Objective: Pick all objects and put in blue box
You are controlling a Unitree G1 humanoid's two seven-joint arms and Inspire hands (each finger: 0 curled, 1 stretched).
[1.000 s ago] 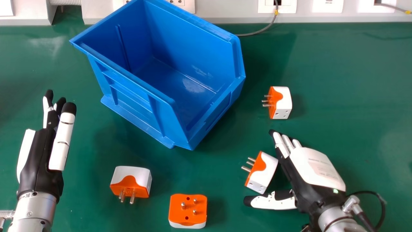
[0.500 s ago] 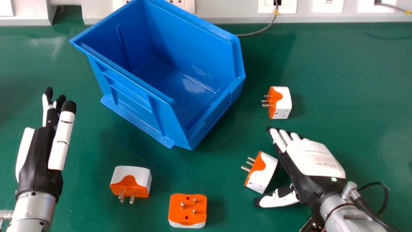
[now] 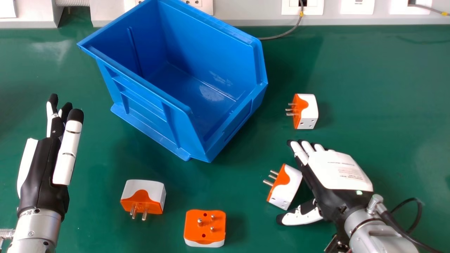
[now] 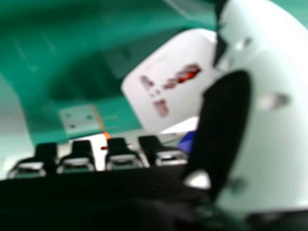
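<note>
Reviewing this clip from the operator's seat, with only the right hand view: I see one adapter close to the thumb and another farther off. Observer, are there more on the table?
Observer: Yes, two more, both nearer the robot than the blue box: a left adapter and a middle adapter.
Operator: Which way do the pins point on the adapter by the thumb?
Observer: Away from the right hand, toward the head view's left.
Operator: And the left hand?
Observer: At the head view's left side, fingers open, holding nothing.
</note>
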